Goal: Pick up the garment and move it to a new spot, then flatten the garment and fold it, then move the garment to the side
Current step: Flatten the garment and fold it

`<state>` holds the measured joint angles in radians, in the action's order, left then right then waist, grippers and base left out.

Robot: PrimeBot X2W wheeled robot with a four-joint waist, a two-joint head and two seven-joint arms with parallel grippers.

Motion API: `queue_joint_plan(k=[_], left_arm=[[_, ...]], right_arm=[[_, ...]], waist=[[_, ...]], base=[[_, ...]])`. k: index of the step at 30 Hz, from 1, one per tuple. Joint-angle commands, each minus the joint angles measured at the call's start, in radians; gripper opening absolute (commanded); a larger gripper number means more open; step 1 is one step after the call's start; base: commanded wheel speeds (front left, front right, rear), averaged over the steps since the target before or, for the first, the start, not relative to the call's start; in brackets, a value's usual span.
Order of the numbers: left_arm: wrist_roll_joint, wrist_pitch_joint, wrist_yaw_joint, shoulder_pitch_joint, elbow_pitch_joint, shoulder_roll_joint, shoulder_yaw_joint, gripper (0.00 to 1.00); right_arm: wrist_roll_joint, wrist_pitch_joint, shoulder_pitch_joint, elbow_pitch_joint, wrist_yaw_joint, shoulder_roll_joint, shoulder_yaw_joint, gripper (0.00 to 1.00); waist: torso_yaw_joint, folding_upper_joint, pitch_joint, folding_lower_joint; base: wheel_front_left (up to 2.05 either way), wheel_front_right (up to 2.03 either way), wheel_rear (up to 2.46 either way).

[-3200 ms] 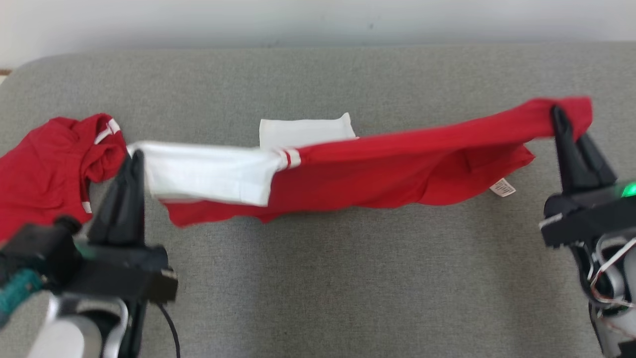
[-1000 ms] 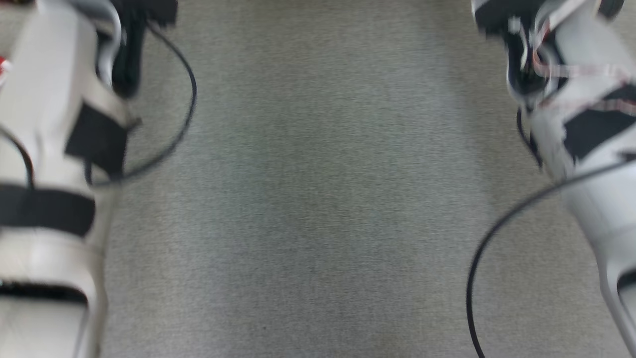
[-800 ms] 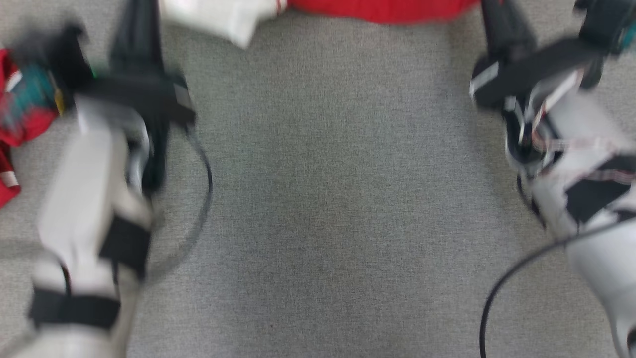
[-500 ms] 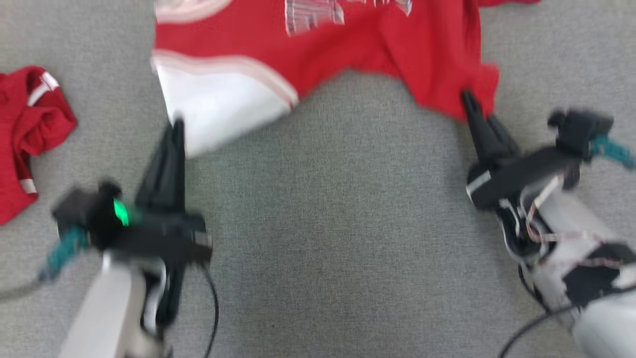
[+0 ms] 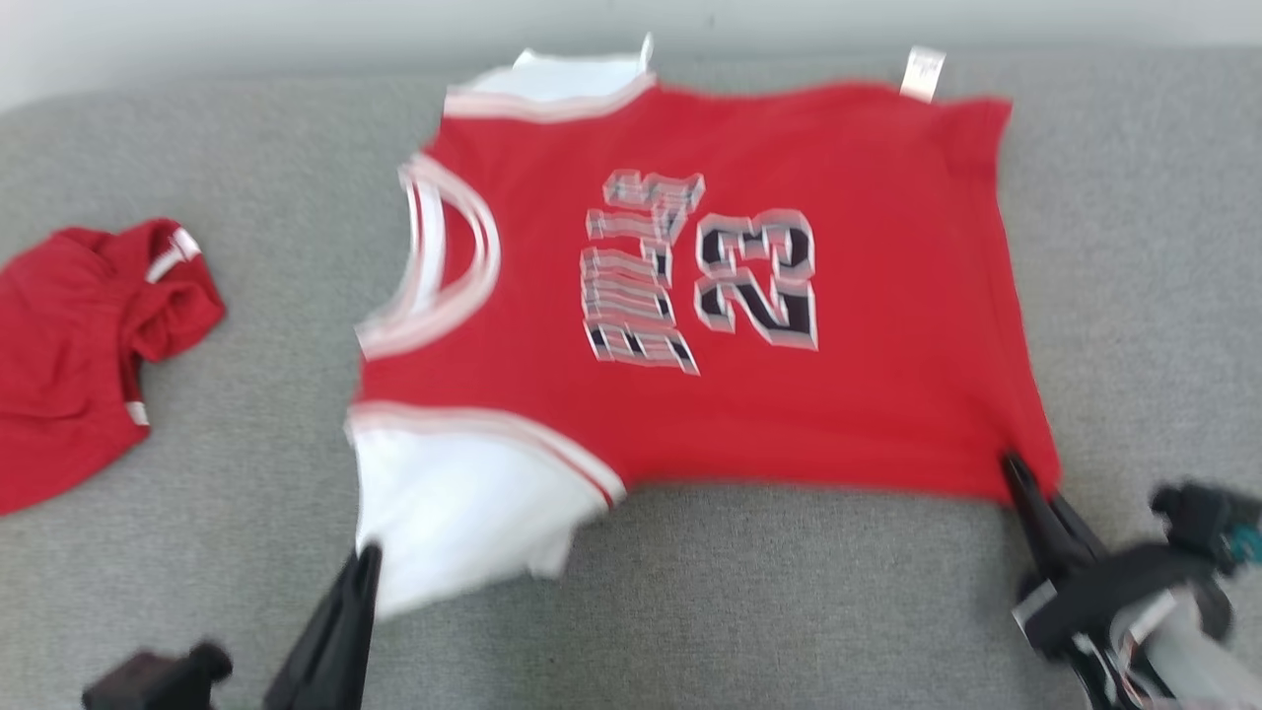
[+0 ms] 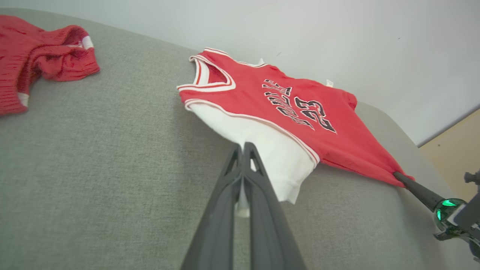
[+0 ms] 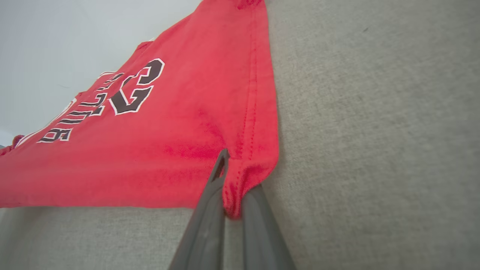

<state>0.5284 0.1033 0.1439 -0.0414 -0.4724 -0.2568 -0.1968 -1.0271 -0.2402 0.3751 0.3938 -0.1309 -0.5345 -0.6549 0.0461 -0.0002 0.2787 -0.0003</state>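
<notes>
Okay, jersey [image 5: 868, 375] spread print-up across the middle of my head frame on the grey cushion [image 5: 789, 611]. Left gripper [image 5: 369, 554] pinches its white sleeve, lower left; right gripper [image 5: 1010, 465] pinches the red hem corner, lower right. Another red shirt [image 5: 69, 345] bunched far left.

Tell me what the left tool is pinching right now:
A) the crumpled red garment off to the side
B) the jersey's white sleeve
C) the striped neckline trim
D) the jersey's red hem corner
B: the left tool is shut on the edge of the white sleeve of the jersey, while the right tool pinches the red hem corner.
</notes>
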Motion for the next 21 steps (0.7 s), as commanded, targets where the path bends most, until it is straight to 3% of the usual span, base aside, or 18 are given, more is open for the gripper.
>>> queue_joint_plan(k=[1,8,13,16,18,21], left_arm=[[0.019,0.028,0.019,-0.067,-0.041,-0.013,0.007,0.0],[0.08,0.12,0.062,-0.249,-0.125,-0.01,-0.024,0.0],[0.091,0.163,0.076,-0.325,-0.146,-0.025,-0.047,0.0],[0.085,0.163,0.071,-0.311,-0.155,-0.035,-0.039,0.0],[0.094,0.171,0.044,-0.261,-0.141,-0.04,-0.051,0.0],[0.092,0.173,0.026,-0.217,-0.127,-0.046,-0.054,0.0]], right_arm=[[0.022,0.009,-0.064,-0.007,0.0,-0.015,0.032,0.0],[0.117,0.078,-0.306,-0.067,0.001,0.002,0.209,0.0],[0.253,0.205,-0.49,-0.187,0.001,0.065,0.385,0.0],[0.319,0.284,-0.538,-0.273,0.001,0.11,0.459,0.0],[0.381,0.398,-0.562,-0.364,0.001,0.172,0.52,0.0],[0.4,0.47,-0.561,-0.416,0.001,0.208,0.55,0.0]], waist=[[0.016,0.0002,-0.063,0.0003],[0.044,0.0002,-0.113,0.0003],[0.053,0.0002,-0.109,0.0003],[0.052,0.0002,-0.094,0.0003],[0.042,0.0002,-0.08,0.0003],[0.035,0.0002,-0.072,0.0003]], base=[[0.0,0.0,0.0],[0.0,0.0,0.0],[0.0,0.0,0.0],[0.0,0.0,0.0],[0.0,0.0,0.0],[0.0,0.0,0.0]])
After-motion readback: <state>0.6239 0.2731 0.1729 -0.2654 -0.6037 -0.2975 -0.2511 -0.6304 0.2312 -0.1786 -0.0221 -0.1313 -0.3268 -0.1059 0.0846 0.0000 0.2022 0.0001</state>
